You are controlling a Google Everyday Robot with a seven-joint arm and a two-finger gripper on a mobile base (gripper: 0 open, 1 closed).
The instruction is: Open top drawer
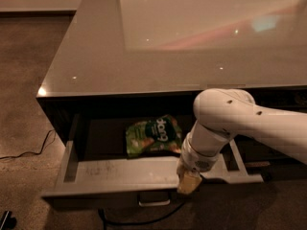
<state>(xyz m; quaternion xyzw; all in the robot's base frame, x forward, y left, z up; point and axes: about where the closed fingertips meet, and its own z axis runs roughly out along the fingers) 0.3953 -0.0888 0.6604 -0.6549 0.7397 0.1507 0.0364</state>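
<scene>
The top drawer [115, 172] stands pulled out from under the glossy counter top [144, 47]. Its pale grey floor and sides show, and its dark front faces me with a small loop handle [154, 203] at the centre. My gripper [188, 183], yellowish at the tip, hangs from the white arm [225, 114] over the drawer's front rim, just right of the handle and slightly above it. A green snack bag [153, 135] lies inside the drawer at the back.
A thin cable [29, 152] runs over the carpet to the left. Another dark cable [139, 222] loops on the floor under the drawer front. A small dark object [5, 219] sits at the bottom left corner. Narrower dark drawers [283, 157] lie behind the arm.
</scene>
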